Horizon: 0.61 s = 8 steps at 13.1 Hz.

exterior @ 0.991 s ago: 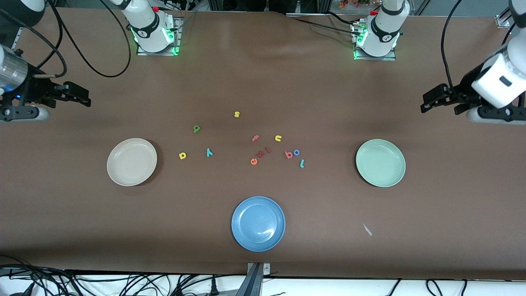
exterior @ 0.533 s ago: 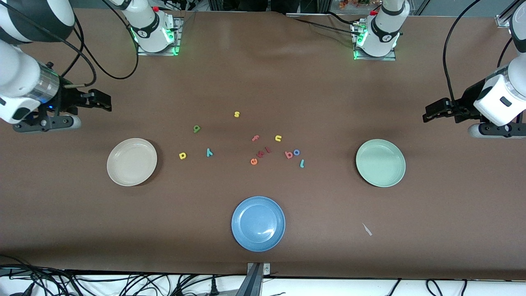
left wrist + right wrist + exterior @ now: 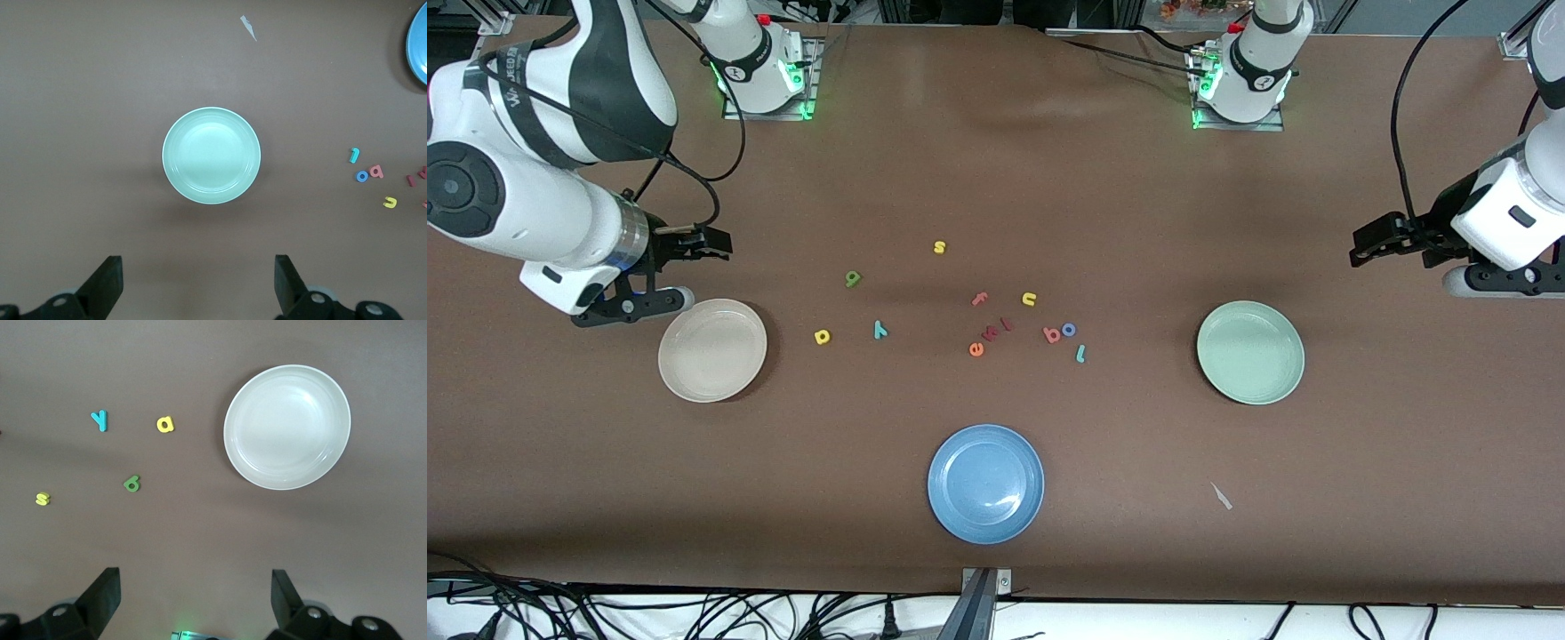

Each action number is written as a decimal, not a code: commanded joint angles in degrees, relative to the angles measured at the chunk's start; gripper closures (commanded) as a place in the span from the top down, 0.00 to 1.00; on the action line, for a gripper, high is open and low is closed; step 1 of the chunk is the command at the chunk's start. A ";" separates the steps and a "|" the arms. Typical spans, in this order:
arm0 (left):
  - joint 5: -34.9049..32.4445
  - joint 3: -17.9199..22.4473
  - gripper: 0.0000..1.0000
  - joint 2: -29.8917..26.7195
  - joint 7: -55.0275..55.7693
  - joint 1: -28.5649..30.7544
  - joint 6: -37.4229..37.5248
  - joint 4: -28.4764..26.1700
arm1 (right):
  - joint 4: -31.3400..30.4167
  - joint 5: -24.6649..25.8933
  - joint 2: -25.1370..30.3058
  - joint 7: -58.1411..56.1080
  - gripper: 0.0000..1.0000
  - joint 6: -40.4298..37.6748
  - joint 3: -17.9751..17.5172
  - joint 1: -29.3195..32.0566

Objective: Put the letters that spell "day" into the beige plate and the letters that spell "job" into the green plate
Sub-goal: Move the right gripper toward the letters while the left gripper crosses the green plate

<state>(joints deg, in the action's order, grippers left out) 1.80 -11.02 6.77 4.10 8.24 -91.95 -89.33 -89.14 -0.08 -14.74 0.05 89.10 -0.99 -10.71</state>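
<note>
- Brown tabletop ran wide and matte under everything, with black cables tangled along its edge nearest the front camera.
- Both arm bases glowed green where they were bolted at the top of the front view.
- And the right gripper hung over bare table just above the beige plate's rim, fingers spread wide, nothing in them.
- That beige plate sat toward the right arm's end, nothing in it.
- Over at the left arm's end, the left gripper hovered over bare table, claw released too and holding nothing, well apart from the green plate.
- The green plate was likewise bare inside.
- Between the two plates the letters lay loose on the table: yellow a nearest the beige plate, teal y beside it, green d a little farther from the front camera.
- Closer to the green plate, pinkish-red b and dark blue o were touching or nearly so, with the light blue j just beside them.
- Strays in the mix: yellow s, yellow u, orange e.
- A blue plate sat alone nearest the front camera, and a small pale scrap lay near it.
</note>
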 commanded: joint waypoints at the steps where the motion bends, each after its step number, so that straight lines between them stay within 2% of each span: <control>1: -1.54 -0.06 1.00 0.35 -1.37 0.55 0.46 0.56 | 0.20 -0.54 -0.47 1.00 1.00 -0.07 0.20 -2.12; 4: -1.54 -0.23 1.00 1.05 -1.11 -0.24 0.46 0.82 | -2.35 -1.59 0.06 1.44 1.00 0.71 0.11 -2.48; 8: -1.45 -0.41 1.00 1.31 -1.37 -0.42 0.02 2.23 | -10.08 -3.00 3.66 6.45 1.00 5.72 -0.50 -2.48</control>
<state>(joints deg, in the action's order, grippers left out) 1.77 -11.51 7.31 3.89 7.86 -92.04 -88.75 -93.69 -2.05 -14.78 4.48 92.02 -1.03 -13.14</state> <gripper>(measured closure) 0.000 0.000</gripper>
